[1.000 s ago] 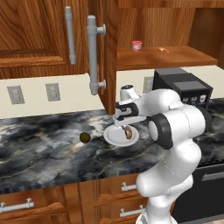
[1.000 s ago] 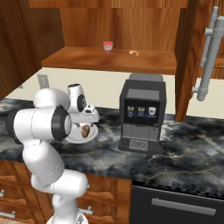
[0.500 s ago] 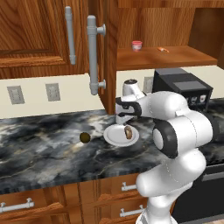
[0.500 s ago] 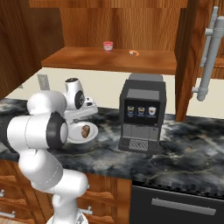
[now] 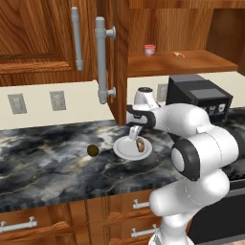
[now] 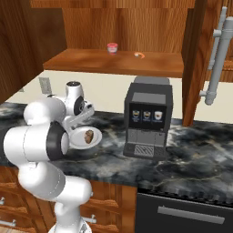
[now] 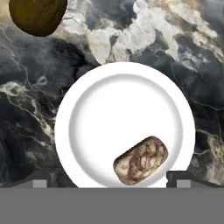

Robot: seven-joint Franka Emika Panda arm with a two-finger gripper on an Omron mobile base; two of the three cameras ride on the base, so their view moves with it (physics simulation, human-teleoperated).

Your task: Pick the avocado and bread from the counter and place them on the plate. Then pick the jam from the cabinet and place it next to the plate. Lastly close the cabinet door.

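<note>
Glossy white arm, dark joints

Kitchen: marble counter, wooden cabinet, coffee machine, wall outlets.

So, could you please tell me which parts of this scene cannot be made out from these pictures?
- Avocado: cut off by the top edge of the hand view.
- Plate: its left part is hidden behind the arm in the right base view.
- Jam: too small in the left base view to read any label.
- Gripper: its fingertips are hard to tell apart against the plate in the left base view.
</note>
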